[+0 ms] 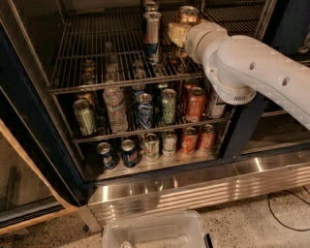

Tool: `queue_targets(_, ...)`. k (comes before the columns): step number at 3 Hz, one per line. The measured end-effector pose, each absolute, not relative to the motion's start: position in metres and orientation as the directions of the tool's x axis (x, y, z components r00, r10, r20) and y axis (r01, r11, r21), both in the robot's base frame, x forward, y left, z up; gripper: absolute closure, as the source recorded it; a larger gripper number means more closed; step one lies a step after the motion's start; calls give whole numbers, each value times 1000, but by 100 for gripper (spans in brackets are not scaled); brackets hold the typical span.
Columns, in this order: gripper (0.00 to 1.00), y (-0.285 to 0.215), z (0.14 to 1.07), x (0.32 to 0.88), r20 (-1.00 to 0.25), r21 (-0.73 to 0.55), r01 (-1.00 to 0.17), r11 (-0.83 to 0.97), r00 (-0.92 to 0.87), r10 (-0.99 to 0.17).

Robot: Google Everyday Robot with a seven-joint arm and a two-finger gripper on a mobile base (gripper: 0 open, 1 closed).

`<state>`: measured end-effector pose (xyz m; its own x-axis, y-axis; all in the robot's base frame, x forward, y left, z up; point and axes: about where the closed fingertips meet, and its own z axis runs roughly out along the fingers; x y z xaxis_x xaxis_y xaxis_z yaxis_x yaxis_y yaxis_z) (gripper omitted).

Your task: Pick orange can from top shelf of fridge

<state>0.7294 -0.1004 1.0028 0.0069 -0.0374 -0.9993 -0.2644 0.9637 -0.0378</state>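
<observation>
The orange can (188, 14) stands upright at the back right of the top shelf (97, 58) in the fridge (193, 186). Only its coppery lid and upper body show. My gripper (177, 33) is at the end of the white arm, reaching into the fridge right at the can. It covers the can's lower body and looks wrapped around it. To the can's left stands a taller silver-and-blue can (151, 35).
The middle rack (145, 128) holds several cans and a water bottle (116, 109), and more cans line the bottom rack (155, 162). On the floor in front sits a clear plastic bin (155, 231). A black cable (286, 213) lies at the right, and the fridge's dark frame (242, 126) runs beneath my arm.
</observation>
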Motion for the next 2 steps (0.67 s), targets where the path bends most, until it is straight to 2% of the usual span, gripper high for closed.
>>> queue_targets(2, 100, -106, 1024, 673, -1000, 8, -240, 971, 11, 11)
